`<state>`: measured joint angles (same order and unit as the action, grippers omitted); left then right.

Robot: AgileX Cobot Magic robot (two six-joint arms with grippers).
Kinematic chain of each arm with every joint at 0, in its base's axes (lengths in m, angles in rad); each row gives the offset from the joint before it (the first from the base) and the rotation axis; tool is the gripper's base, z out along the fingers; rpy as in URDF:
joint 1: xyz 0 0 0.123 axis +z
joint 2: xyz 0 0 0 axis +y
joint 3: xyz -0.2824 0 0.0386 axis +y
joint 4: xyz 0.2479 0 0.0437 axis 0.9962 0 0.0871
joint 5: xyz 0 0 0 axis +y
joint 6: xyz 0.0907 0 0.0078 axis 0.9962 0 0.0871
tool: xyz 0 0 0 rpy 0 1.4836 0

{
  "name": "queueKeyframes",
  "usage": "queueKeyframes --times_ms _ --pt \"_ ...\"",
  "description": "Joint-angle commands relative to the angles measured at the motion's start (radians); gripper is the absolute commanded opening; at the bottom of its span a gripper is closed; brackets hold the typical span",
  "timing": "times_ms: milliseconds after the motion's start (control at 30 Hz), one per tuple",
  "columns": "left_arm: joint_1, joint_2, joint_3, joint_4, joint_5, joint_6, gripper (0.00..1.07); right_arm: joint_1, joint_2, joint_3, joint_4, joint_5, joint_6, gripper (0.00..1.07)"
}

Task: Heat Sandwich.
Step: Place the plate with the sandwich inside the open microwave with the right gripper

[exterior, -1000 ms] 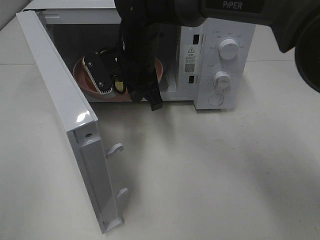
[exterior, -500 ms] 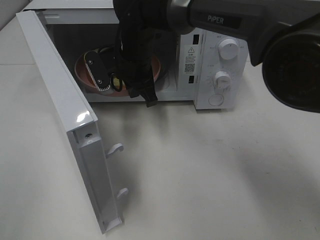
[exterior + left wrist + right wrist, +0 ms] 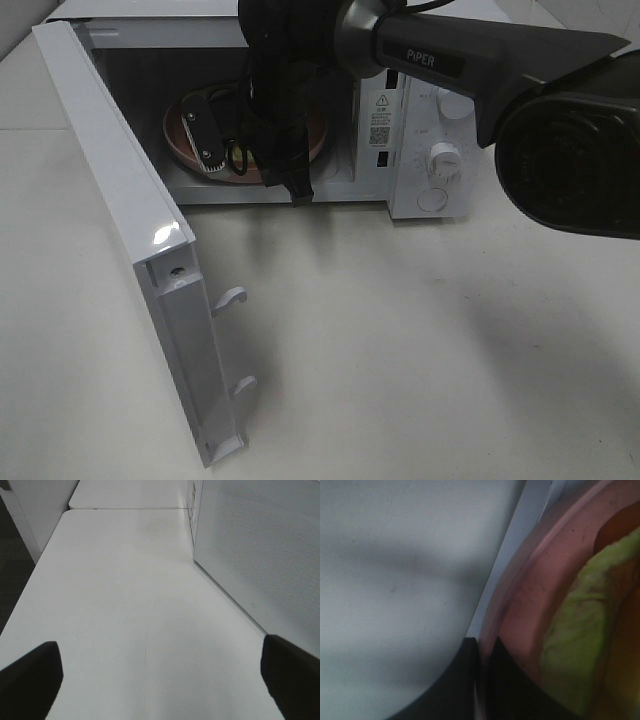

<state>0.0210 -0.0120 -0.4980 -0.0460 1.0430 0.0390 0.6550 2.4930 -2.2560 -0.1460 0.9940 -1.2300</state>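
The round pink plate (image 3: 183, 122) lies inside the open microwave (image 3: 440, 200), mostly covered by my right arm (image 3: 290, 100) reaching in from above. In the right wrist view my right gripper (image 3: 482, 677) is shut on the plate's pink rim (image 3: 530, 595). The sandwich (image 3: 575, 650) shows there only as green filling with an orange-brown part beside it. In the exterior view the arm hides the sandwich. My left gripper (image 3: 160, 680) is open over bare table next to the microwave's perforated side wall (image 3: 260, 555), with nothing between its fingers.
The microwave door (image 3: 120, 210) swings wide open to the left, its latch hooks (image 3: 232, 297) pointing right. Two knobs (image 3: 446, 158) sit on the panel at the right. White table (image 3: 430, 350) stretches in front.
My right arm has carried the pink plate from the microwave's front sill deeper into the cavity. The left gripper has stayed open.
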Motion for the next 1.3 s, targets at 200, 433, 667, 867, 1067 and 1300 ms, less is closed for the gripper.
queueKeyframes --times_ms 200,433,667,867,1067,1300 --pt "-0.006 -0.021 0.003 0.0 -0.007 -0.005 1.03 -0.016 0.014 -0.013 -0.006 -0.036 0.009 0.02" --pt "-0.006 -0.021 0.003 0.0 -0.007 -0.005 1.03 -0.016 0.014 -0.013 -0.007 -0.056 0.009 0.02" --pt "-0.006 -0.021 0.003 0.0 -0.007 -0.005 1.03 -0.016 0.014 -0.013 -0.011 -0.057 0.058 0.06" --pt "-0.006 -0.021 0.003 0.0 -0.007 -0.005 1.03 -0.016 0.014 -0.013 -0.041 -0.07 0.114 0.2" --pt "-0.006 -0.021 0.003 0.0 -0.007 -0.005 1.03 -0.016 0.014 -0.013 -0.032 -0.072 0.143 0.56" --pt "-0.006 -0.021 0.003 0.0 -0.007 -0.005 1.03 -0.016 0.013 -0.013 -0.026 -0.07 0.2 0.83"
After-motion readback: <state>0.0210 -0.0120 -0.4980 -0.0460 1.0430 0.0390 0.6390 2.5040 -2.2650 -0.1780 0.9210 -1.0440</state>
